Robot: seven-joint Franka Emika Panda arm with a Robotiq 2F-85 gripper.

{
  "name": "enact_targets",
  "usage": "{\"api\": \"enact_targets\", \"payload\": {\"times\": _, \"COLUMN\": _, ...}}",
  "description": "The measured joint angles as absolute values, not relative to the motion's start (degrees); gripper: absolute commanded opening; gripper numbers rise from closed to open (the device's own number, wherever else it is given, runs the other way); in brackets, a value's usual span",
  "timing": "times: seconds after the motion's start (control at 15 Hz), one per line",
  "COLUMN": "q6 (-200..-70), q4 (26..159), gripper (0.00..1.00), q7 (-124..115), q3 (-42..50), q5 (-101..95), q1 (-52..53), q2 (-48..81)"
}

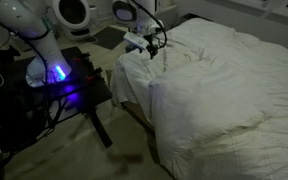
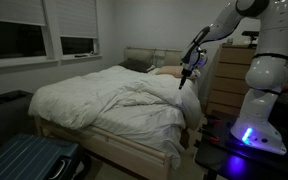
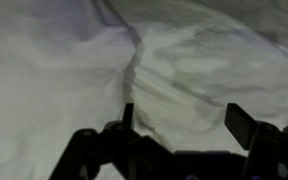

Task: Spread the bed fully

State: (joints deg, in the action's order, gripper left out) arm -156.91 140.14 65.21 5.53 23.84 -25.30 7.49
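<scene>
in an exterior view, a ribbed blue suitcase [image 2: 29, 160] stands just off the bed's foot corner. the bed [image 2: 94, 110] fills the middle of the room, its long axis running from the foot end near the camera back to the pale headboard [image 2: 136, 58] at the wall. its white duvet [image 2: 144, 95] lies wrinkled and bunched, heaped higher toward the head end. the tool [image 2: 184, 80] hangs over the bed's edge on the dresser side, close to the foot end, pointing down at the duvet; i cannot tell whether it touches the cloth. beyond that edge of the bed stand a wooden dresser [image 2: 229, 85] and the white arm [image 2: 259, 70] on a black surface [image 2: 234, 155] lit blue. in the wrist view the tool's fingers [image 3: 239, 125] stand wide apart with nothing gripped, and creased duvet lies beneath them.
</scene>
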Motion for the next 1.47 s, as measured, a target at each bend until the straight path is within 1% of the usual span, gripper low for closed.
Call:
{"api": "enact_targets", "payload": {"times": 0.13, "q6": -162.33, "q4": 139.19, "gripper": 1.00, "q7": 65.28, "q3": 6.93, "q5": 24.61, "q1": -26.47, "q2": 7.71}}
{"api": "enact_targets", "payload": {"times": 0.4, "q6": -170.26, "q4": 135.09, "gripper": 1.00, "q7": 66.24, "q3": 7.13, "q5": 33.04, "q1": -29.56, "q2": 9.90}}
{"api": "enact_targets", "payload": {"times": 0.73, "q6": -177.43, "q4": 126.33, "gripper": 1.00, "q7": 65.20, "q3": 6.74, "q5": 42.28, "q1": -33.21, "q2": 18.56}}
{"api": "enact_targets", "payload": {"times": 1.47, "q6": -178.37, "q4": 102.77, "gripper": 1.00, "q7": 54.65, "q3": 7.17, "q5": 43.18, "q1": -37.05, "q2": 43.43}}
